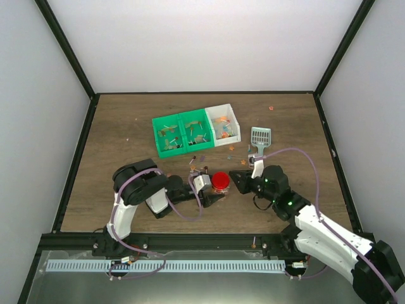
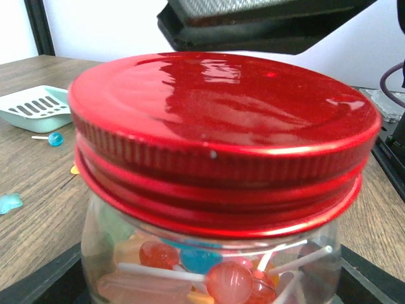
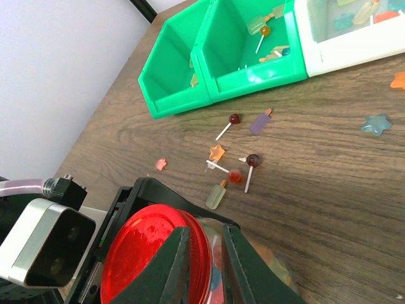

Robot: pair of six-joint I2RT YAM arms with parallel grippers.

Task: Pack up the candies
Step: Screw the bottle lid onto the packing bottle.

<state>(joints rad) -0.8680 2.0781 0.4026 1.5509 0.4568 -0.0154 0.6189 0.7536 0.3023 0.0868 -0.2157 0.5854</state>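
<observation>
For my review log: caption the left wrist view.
Red lid on a glass jar of candies, pale scoop on the table behind.

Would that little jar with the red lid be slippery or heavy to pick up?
The jar looks like smooth clear glass, so probably slippery and breakable. Its ribbed red lid should grip better. The candies inside probably add modest weight.

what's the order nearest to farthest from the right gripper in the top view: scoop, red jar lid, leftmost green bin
From the right gripper:
1. red jar lid, just left of its fingertips
2. scoop, farther up the table, slightly right
3. leftmost green bin, far back left
</observation>
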